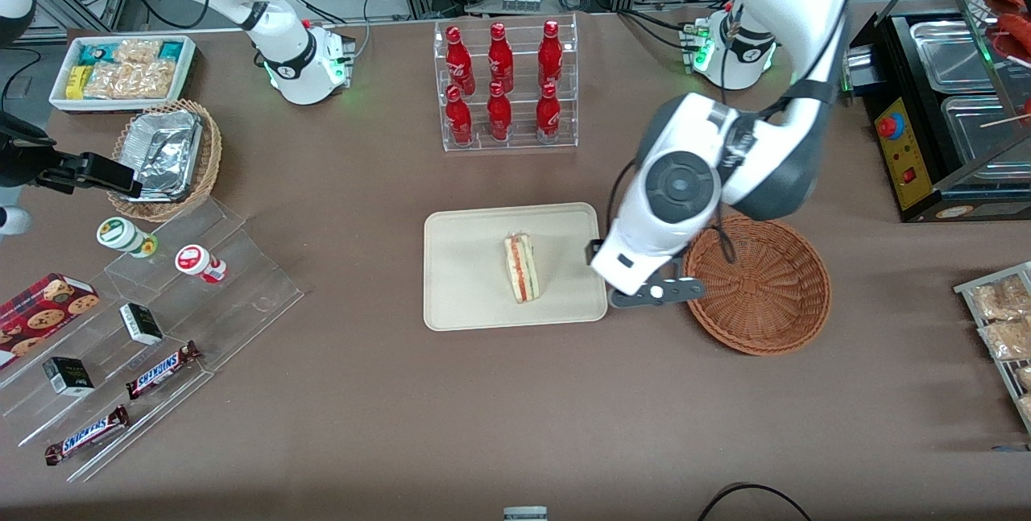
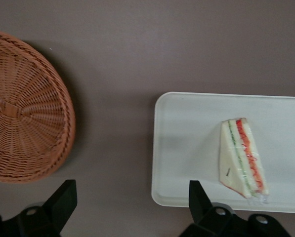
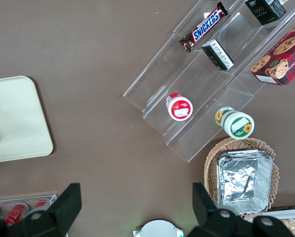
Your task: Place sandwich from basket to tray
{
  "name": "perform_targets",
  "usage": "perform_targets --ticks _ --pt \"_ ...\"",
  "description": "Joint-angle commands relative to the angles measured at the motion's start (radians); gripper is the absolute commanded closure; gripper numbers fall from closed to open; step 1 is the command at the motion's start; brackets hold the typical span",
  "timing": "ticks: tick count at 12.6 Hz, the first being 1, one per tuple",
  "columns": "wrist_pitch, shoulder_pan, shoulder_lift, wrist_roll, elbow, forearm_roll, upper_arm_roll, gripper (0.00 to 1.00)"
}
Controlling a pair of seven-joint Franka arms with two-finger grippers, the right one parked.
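Note:
The sandwich (image 1: 522, 267) (image 2: 242, 158), a wrapped triangular wedge with red and green layers, lies on the cream tray (image 1: 467, 263) (image 2: 187, 138) near its middle. Beside the tray, toward the working arm's end, sits the reddish-brown wicker basket (image 1: 757, 283) (image 2: 23, 133) with nothing in it. My gripper (image 1: 640, 275) (image 2: 130, 197) hovers above the bare table between tray and basket, over the tray's edge. It is open and nothing is between its black fingers (image 2: 63, 197).
A clear rack of red bottles (image 1: 506, 86) stands farther from the front camera than the tray. Acrylic steps with snacks (image 1: 161, 328), a tan basket with a foil container (image 1: 165, 159) and a white snack bin (image 1: 121, 70) lie toward the parked arm's end. A black warmer (image 1: 950, 102) stands at the working arm's end.

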Motion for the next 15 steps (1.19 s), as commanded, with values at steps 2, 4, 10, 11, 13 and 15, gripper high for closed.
perform_targets --ticks 2,4,10,11,13,15 --pt "-0.097 0.13 -0.095 0.204 -0.06 -0.026 -0.009 0.0" --pt "-0.139 0.193 -0.122 0.304 -0.072 -0.038 -0.009 0.0" --pt "-0.208 0.331 -0.315 0.423 -0.204 -0.028 -0.053 0.0" --pt "-0.229 0.393 -0.326 0.424 -0.201 -0.025 -0.111 0.0" --pt "-0.255 0.49 -0.355 0.426 -0.202 0.001 -0.217 0.0" --pt "-0.298 0.541 -0.393 0.435 -0.202 0.012 -0.258 0.0"
